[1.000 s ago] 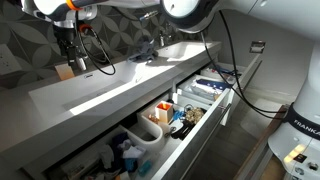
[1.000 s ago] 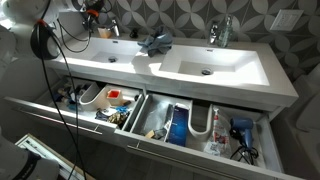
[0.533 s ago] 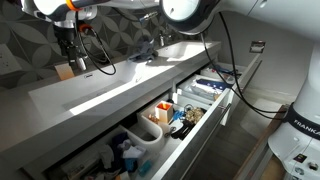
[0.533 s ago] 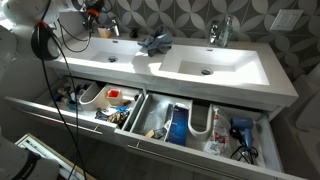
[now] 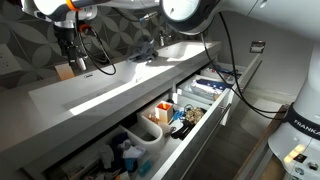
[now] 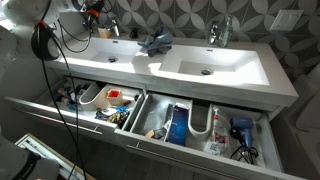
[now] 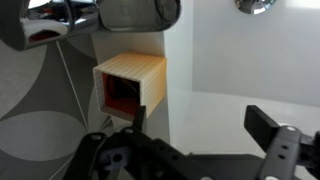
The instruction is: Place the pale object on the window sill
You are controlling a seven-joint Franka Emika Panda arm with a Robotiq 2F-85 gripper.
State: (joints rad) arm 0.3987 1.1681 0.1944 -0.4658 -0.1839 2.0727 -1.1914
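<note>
Now the tan block (image 7: pixel 130 80) sits upper left, just beyond the tool (image 7: pixel 198 113), whose jaws stand spread and empty.

Pale object (image 7: pixel 135 68): small tan-beige block, matte, fine grain lines on top face. Side facing wrist camera looks open or recessed, red inside. Upright, not tilted. Stands on white surface (image 7: pixel 230 60), right beside grey patterned wall (image 7: pixel 40 120); contact with wall unclear. In an exterior view shows as small tan block (image 5: pixel 66 72) at far back end of surface, detail too small to read.
</note>
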